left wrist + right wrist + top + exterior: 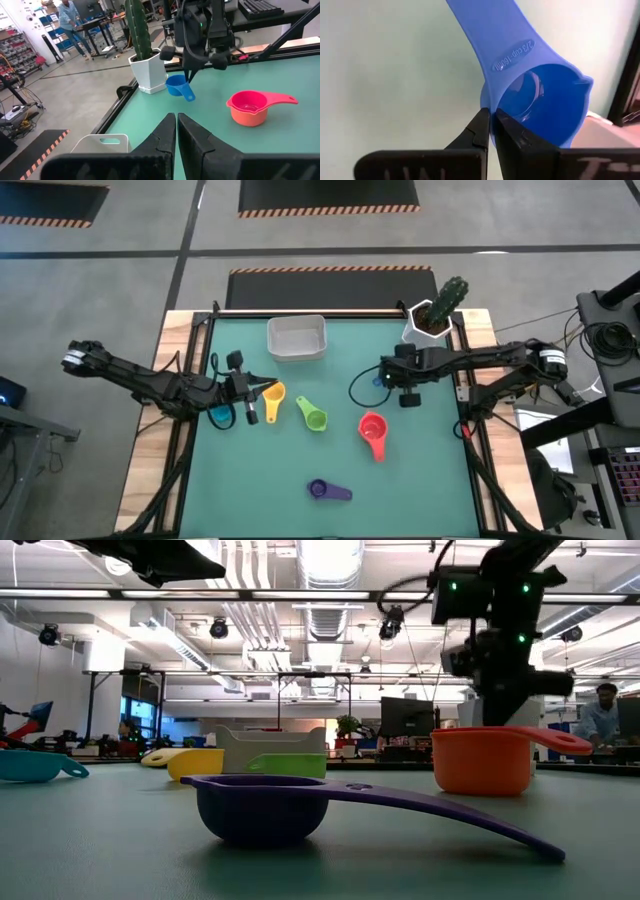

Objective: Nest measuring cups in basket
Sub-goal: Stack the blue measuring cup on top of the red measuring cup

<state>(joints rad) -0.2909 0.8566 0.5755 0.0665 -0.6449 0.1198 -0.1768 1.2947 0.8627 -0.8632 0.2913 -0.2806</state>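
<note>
The right tool is clamped on the rim of the round blue plastic measuring cup, whose flat handle reads "2/3 cup", near the table's far right corner; the left tool has its fingers together.

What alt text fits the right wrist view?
The right gripper is shut on the rim of a blue measuring cup, one finger inside the bowl and one outside. The cup's flat handle, embossed 2/3 cup, runs away from the fingers over the green table.
</note>
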